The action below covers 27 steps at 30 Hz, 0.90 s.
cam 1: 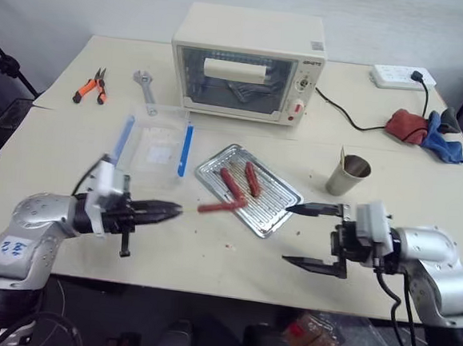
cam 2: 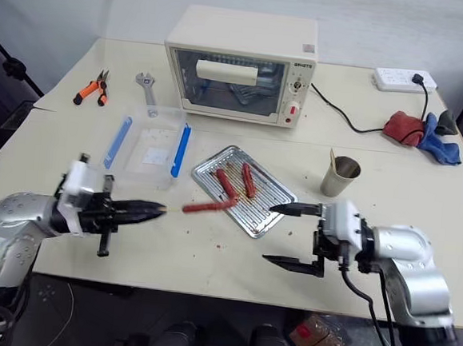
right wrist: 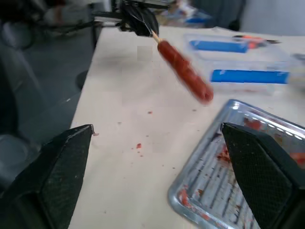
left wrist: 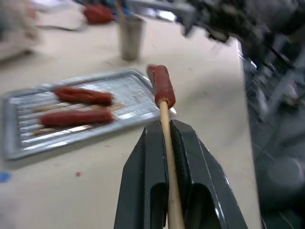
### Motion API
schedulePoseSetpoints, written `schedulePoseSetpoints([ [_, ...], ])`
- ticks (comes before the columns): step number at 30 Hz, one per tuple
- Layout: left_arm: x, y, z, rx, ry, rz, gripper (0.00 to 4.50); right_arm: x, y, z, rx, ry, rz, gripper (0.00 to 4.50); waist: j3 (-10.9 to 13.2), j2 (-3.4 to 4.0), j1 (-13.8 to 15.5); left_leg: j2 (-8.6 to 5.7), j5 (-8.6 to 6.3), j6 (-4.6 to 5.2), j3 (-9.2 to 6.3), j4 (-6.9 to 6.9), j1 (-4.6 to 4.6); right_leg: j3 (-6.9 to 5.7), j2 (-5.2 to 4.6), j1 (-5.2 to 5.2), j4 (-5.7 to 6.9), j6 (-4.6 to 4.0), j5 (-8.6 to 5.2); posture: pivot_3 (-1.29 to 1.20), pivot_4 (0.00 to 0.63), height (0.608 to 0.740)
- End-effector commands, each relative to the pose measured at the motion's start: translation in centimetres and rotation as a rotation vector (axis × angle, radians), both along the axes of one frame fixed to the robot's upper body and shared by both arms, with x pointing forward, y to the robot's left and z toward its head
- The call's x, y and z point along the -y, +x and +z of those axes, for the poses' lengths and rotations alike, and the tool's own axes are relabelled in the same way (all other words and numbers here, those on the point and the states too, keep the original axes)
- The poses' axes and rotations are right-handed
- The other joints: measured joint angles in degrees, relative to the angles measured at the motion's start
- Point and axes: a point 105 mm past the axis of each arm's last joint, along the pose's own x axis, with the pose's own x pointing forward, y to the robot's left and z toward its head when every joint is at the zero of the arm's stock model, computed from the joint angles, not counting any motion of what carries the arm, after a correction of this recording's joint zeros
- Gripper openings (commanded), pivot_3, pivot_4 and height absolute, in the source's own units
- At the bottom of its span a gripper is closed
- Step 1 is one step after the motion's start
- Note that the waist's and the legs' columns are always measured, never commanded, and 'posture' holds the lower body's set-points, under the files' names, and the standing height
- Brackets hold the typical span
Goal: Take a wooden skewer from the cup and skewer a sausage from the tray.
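Nearest the robot, the left gripper [cam 1: 168, 210] is pinching the thin pale wooden skewer [left wrist: 167, 157] between its two black fingers, pressed together on the stick; the skewer is running straight out past the fingertips, and the small reddish-brown sausage [cam 1: 216, 207] is sitting impaled on its far end, held in the air just off the near-left edge of the shallow ribbed silver metal tray [cam 1: 277, 217]; seen from the head, the sausage is lying at about three o'clock from the left gripper, close beyond its tips. The right gripper [cam 1: 307, 235] is standing with its fingers spread wide, nothing between them, pointing toward the tray from about four o'clock of it, well apart from the sausage. On the tray, two more reddish-brown sausages [cam 1: 237, 181] are lying side by side. At ten o'clock of the tray a clear plastic box with blue clips [cam 1: 155, 147] is resting; at three o'clock the plain silver-grey metal cup [cam 1: 348, 175] is standing upright. Farther back a cream toaster oven [cam 1: 248, 64] is sitting at twelve o'clock.
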Motion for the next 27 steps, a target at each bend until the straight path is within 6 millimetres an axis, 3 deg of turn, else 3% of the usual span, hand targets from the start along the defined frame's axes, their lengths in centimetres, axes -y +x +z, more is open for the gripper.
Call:
schedulePoseSetpoints([
  [1, -3.4, 2.1, 3.2, 0.070, -0.267, 0.344, 0.00, -0.1, -0.9, 2.9, 0.072, 0.213, -0.060, 4.45, 0.0, 0.00, 0.3, 0.00, 0.00, 0.00, 0.00, 0.03, 0.01, 0.00, 0.00, 0.00, 0.01, 0.00, 0.00, 0.00, 0.150, 0.740],
  [6, -5.9, 5.8, 3.6, 0.044, -0.452, 0.695, 0.00, -1.5, -1.0, 3.8, 0.197, 0.308, -0.129, 4.45, 0.0, -0.10, 0.7, 0.01, 0.10, -0.14, 0.06, 0.04, 0.13, 0.03, 0.10, -0.01, 0.15, 0.04, 0.01, 0.00, 0.150, 0.740],
  [10, -5.7, 8.4, 2.9, -0.042, -0.514, 0.787, 0.00, -2.7, -0.9, 4.3, 0.244, 0.334, -0.110, 4.45, 0.0, -0.14, 0.8, -0.05, 0.10, -0.13, 0.10, 0.04, 0.14, 0.05, 0.08, -0.06, 0.42, 0.04, 0.02, 0.00, 0.150, 0.740],
  [13, -5.3, 10.3, 1.8, -0.092, -0.460, 0.846, 0.00, -3.4, -0.6, 4.6, 0.273, 0.319, -0.083, 4.45, 0.0, -0.16, 0.8, -0.07, 0.10, -0.13, 0.09, 0.03, 0.14, 0.01, 0.08, -0.07, 0.41, 0.04, 0.02, 0.00, 0.150, 0.740],
  [15, -4.8, 10.8, 1.1, -0.076, -0.340, 0.850, 0.61, -3.4, -0.2, 4.5, 0.273, 0.304, -0.087, 4.50, 0.0, -0.16, 0.8, -0.07, 0.10, -0.13, 0.10, 0.02, 0.14, -0.01, 0.09, -0.07, 0.42, 0.03, 0.02, 0.00, 0.150, 0.740],
  [22, -3.1, 8.9, 4.2, 0.034, -0.329, 0.656, 2.57, -1.6, 0.1, 3.5, 0.257, 0.228, -0.135, 4.50, 0.0, -0.16, 0.6, -0.04, 0.10, -0.15, 0.09, -0.06, 0.13, 0.00, 0.09, -0.10, 0.39, 0.03, 0.01, 0.00, 0.150, 0.740],
  [25, -2.3, 6.3, 4.2, 0.144, -0.060, 0.474, 3.49, -0.3, -0.2, 2.8, 0.227, 0.164, -0.155, 4.50, 0.0, -0.16, 0.4, -0.01, 0.11, -0.18, 0.11, -0.08, 0.14, 0.03, 0.10, -0.09, 0.38, 0.03, 0.01, 0.00, 0.150, 0.740],
  [27, -2.2, 4.1, 1.9, 0.175, 0.184, 0.321, 3.49, 0.6, -0.7, 1.1, 0.166, 0.069, -0.129, 4.50, -0.1, -0.13, 0.2, -0.02, 0.11, -0.18, 0.13, -0.16, 0.15, 0.05, 0.09, -0.10, 0.34, 0.01, 0.00, 0.00, 0.150, 0.740],
])
